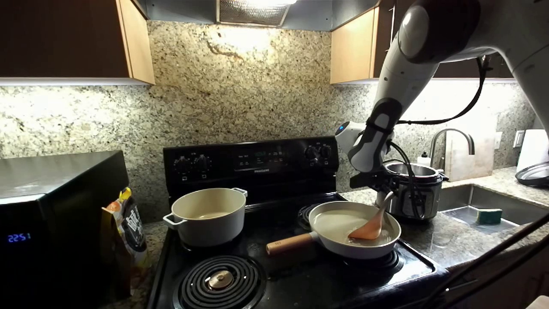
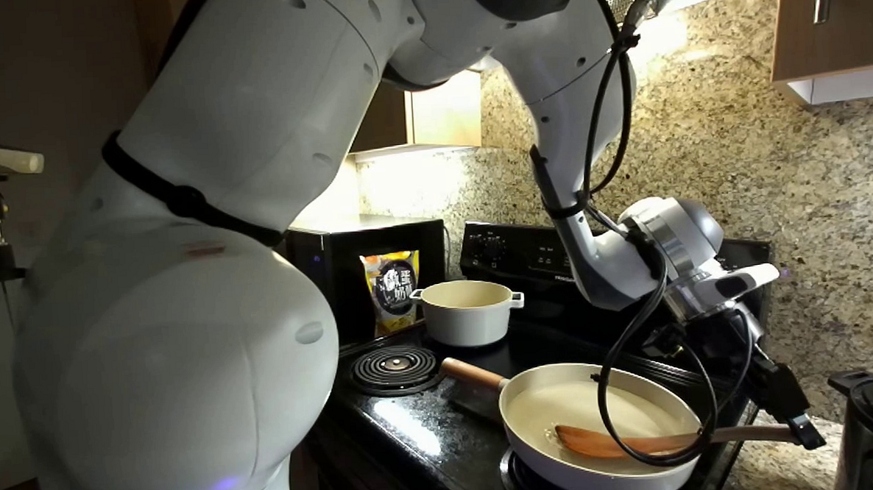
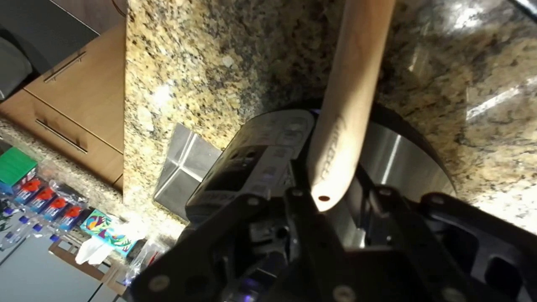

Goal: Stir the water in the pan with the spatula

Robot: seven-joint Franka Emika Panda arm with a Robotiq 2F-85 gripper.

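The jaws are gripping the spatula [image 1: 369,226] near its handle's end. Its blade is resting in the water [image 1: 332,220] inside the pan [image 1: 364,252], which is sitting on the black stove [image 1: 296,277].

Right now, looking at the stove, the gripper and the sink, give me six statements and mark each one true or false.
1. The gripper holds the spatula. True.
2. The pot and the pan both stand on the stove. True.
3. The spatula dips into the pot. False; it dips into the pan.
4. The sponge is in the sink. True.
5. The pot is nearer the sink than the pan is. False; the pan is nearer.
6. The pan's inside is black. False; it is pale.
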